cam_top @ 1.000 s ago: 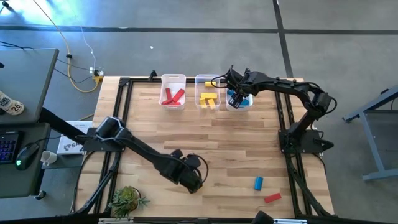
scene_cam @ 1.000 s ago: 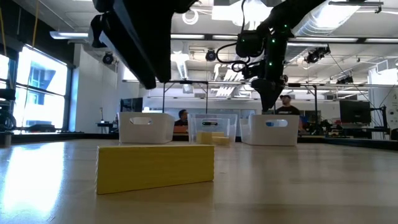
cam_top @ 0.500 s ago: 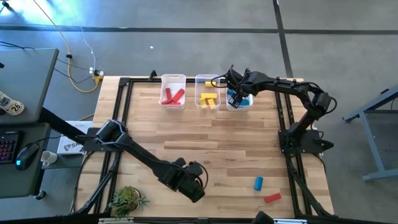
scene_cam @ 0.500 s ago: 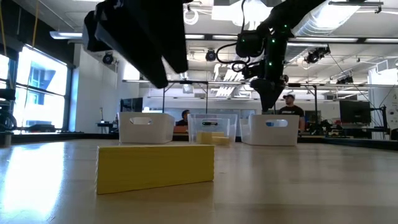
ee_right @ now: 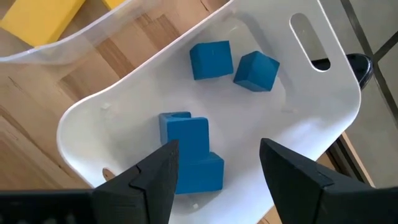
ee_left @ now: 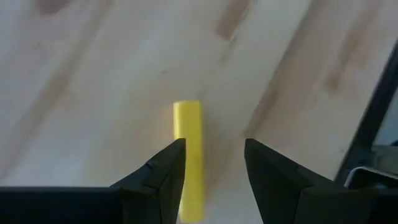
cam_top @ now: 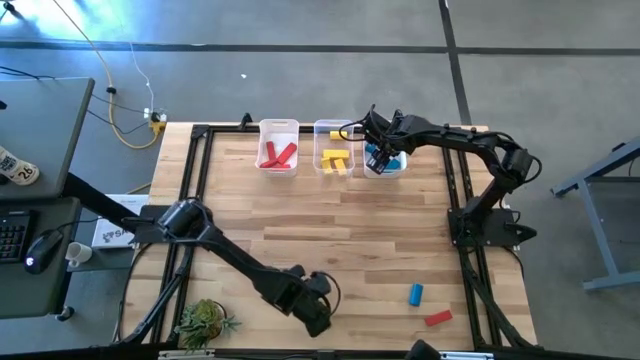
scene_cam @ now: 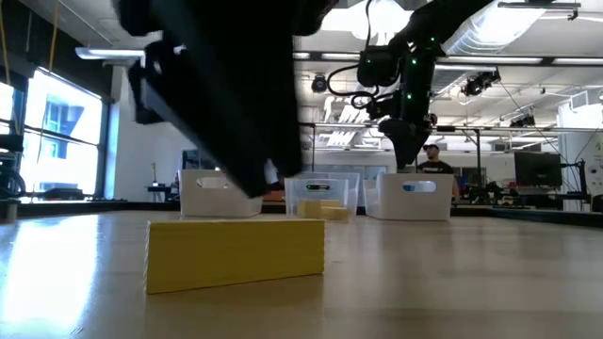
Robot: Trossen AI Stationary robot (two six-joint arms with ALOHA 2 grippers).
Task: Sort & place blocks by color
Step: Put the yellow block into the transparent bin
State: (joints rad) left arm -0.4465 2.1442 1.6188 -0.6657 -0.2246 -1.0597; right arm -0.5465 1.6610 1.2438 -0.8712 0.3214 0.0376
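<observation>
We see left gripper [ee_left: 211, 163] now lower at bottom centre of high view, fingers spread over yellow bar [ee_left: 188, 155]: pick nearing. Right gripper [ee_right: 214, 165] unmoved, open above blue bin [ee_right: 323, 93].

Only the number 28 reads, on a white tag [cam_top: 14, 168] lying on the desk (beside the table, high view).
</observation>
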